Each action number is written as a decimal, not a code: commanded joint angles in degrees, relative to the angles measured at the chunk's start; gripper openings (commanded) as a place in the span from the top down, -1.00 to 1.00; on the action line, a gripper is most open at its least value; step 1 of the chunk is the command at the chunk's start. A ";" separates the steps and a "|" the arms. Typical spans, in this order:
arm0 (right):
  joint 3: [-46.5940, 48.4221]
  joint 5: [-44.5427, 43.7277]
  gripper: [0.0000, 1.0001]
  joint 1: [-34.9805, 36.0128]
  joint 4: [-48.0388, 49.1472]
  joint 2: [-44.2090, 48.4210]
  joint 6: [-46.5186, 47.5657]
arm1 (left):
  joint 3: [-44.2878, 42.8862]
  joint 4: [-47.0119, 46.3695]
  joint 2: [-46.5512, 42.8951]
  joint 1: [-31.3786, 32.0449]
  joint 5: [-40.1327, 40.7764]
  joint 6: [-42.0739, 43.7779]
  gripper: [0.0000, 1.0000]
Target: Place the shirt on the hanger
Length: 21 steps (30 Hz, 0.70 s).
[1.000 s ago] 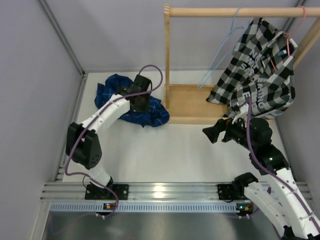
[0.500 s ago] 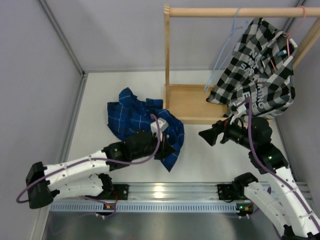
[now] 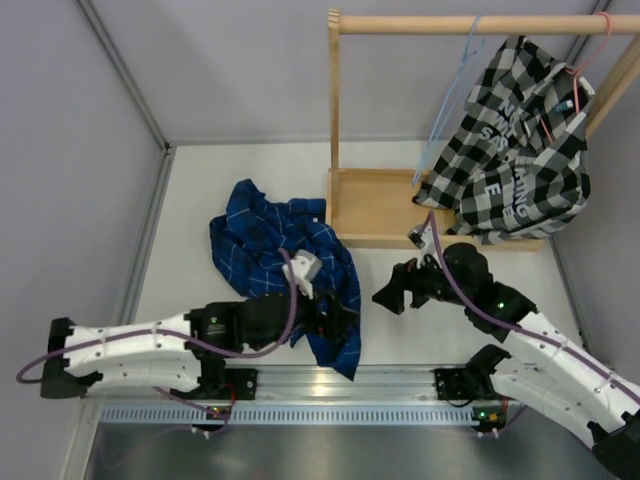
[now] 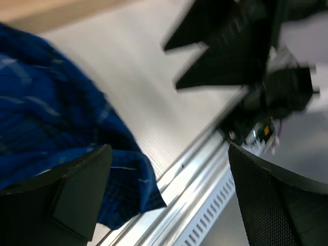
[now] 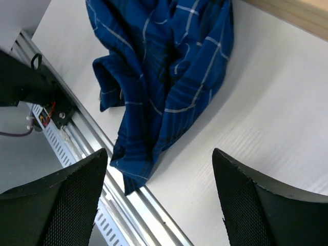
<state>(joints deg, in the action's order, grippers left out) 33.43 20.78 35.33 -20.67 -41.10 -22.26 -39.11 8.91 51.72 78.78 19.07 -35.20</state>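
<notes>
Shirt (image 3: 262, 232) beside left jaws (spread wide)

- Shirts: two, a blue shirt (image 3: 268, 235) and a checked shirt (image 3: 512, 150).
- Hangers: two, a blue hanger (image 3: 441, 120) and a pink hanger (image 3: 590, 52).
- Rack (image 3: 335, 100): one, wooden.
- Grippers: two, the left gripper (image 3: 343, 314) and the right gripper (image 3: 388, 296).
</notes>
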 commanded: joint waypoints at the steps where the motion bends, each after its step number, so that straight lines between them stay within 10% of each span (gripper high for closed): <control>1: 1.29 -6.62 -0.58 6.40 6.77 -1.17 1.95 | -5.52 23.91 -6.19 -0.12 28.25 -9.38 -0.96; 6: 2.78 -18.57 -0.46 17.81 8.96 -5.91 3.98 | -8.61 45.31 -8.57 -3.10 42.71 -28.50 -0.96; 14: 5.06 -16.86 -0.17 26.54 19.86 -20.85 6.88 | -2.64 29.69 -4.26 -30.76 26.04 -15.16 -0.96; 21: 10.68 -17.78 0.13 28.13 23.30 -35.35 8.99 | 2.72 28.18 -12.42 -32.20 22.16 -14.65 -0.96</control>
<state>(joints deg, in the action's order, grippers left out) 40.05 4.10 62.11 -3.81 -72.99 -15.57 -36.71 40.99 43.03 46.87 44.29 -51.86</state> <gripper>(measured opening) 0.449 0.982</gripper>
